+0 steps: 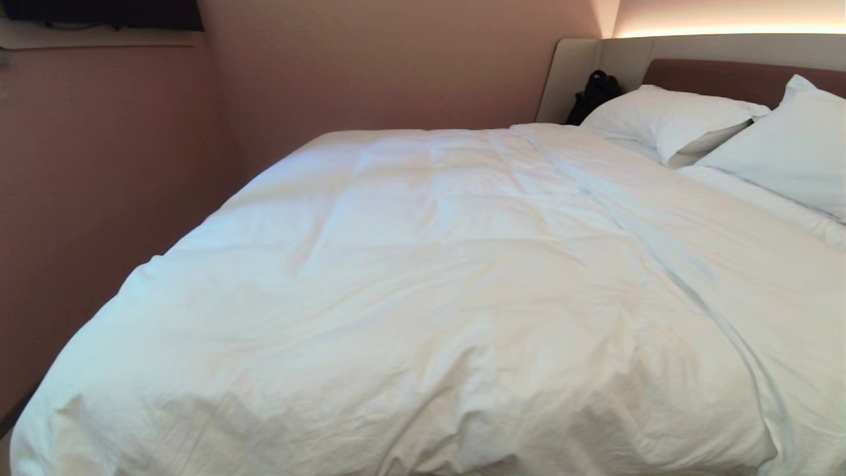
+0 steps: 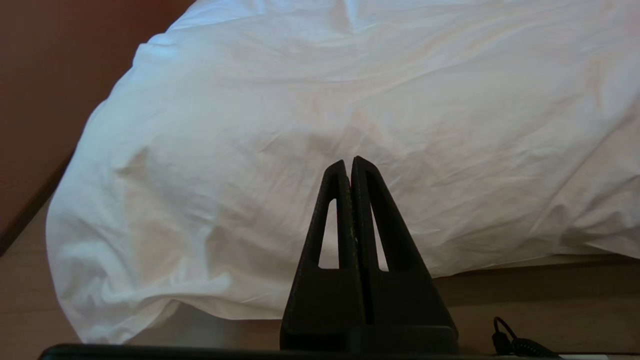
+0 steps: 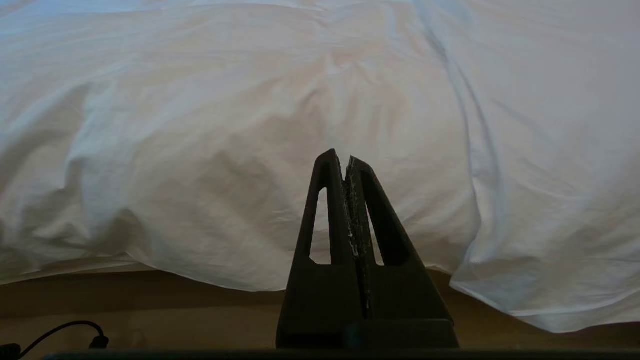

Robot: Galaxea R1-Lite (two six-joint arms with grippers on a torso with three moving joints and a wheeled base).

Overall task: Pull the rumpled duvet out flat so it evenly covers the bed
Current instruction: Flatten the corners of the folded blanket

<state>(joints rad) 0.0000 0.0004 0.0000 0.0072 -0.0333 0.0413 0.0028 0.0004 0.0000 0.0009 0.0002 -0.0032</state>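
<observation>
Duvet (image 1: 423, 284) fabric, white and puffy, spreads across nearly the whole bed (image 1: 727, 49), reaching from the foot end up to just short of the pillows. Its surface carries soft creases, and a long fold line runs across it from the far long side to the near long side, closer to the pillows. At the near long side the duvet hangs over the edge, and its corner at the foot end bulges out and droops toward the floor (image 2: 30, 300). Two white pillows lie at the head of the bed against the brown headboard (image 1: 720, 79): the farther pillow (image 1: 667, 119) sits nearer the wall side, and the nearer pillow (image 1: 786, 152) lies just beside it. A black bag (image 1: 593, 94) stands beside the farther pillow, against the pale surround of the headboard. The pinkish wall (image 1: 99, 185) runs along the far long side of the bed. Neither arm shows in the head view. The left gripper (image 2: 348, 162) hangs in front of the duvet's overhanging near long edge, near the drooping corner, its fingers pressed together with nothing between them. The right gripper (image 3: 344, 156) hangs likewise before the near long edge, close to where the fold line comes down, its fingers also pressed together and empty. Neither gripper touches the duvet. A thin black cable (image 2: 515, 340) lies on the floor below the duvet's near long edge.
</observation>
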